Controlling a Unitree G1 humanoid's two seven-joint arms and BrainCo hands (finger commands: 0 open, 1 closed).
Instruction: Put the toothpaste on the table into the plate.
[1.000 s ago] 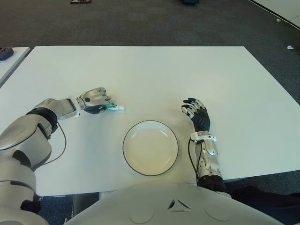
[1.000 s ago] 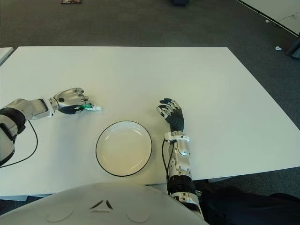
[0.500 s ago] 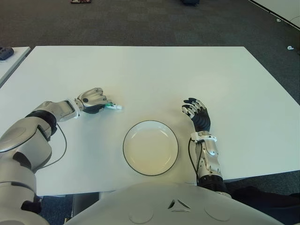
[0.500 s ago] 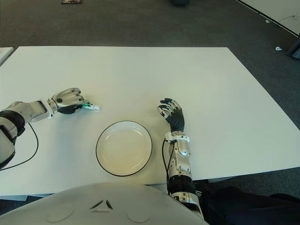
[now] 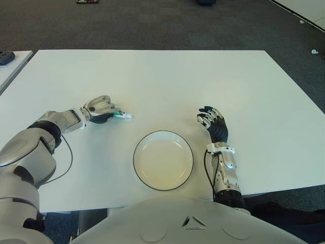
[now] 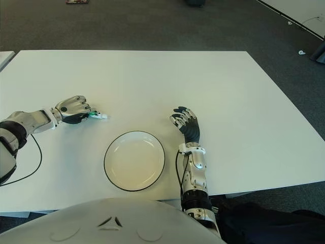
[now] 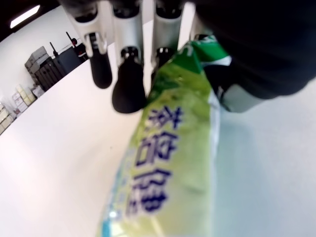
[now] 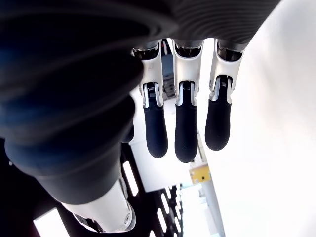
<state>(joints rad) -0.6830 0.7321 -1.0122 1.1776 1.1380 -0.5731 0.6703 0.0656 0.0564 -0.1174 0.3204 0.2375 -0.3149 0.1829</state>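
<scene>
Nearest the robot's body, a round white plate [image 5: 163, 160] with a thin dark rim sits empty on the white counter [image 5: 167, 81], close to the near edge and roughly in front of the torso.

Just to the right of the plate, the right hand [image 5: 214, 122] shows with its forearm running back toward the near edge of the counter. Its dark fingers [image 8: 186, 133] are extended and loosely spread, closed on nothing; the right wrist view shows three of them hanging straight side by side with bare white surface beyond.

Farther out and to the left of the plate, the left hand [image 5: 100, 109] is low over the counter, its arm reaching in from the left side. Its fingers [image 7: 129, 89] are curled around the rear end of a green toothpaste tube [image 5: 121, 115], and the tube's white cap end sticks out of the hand toward the right. In the left wrist view the tube [image 7: 168, 163] fills the picture, light green with blue printed characters, pinched between the dark fingertips and the thumb. Whether the cap end touches the counter cannot be told. The tube lies well apart from the plate, beyond its left rim.

Past the far edge of the counter is dark grey carpeted floor [image 5: 152, 25].
</scene>
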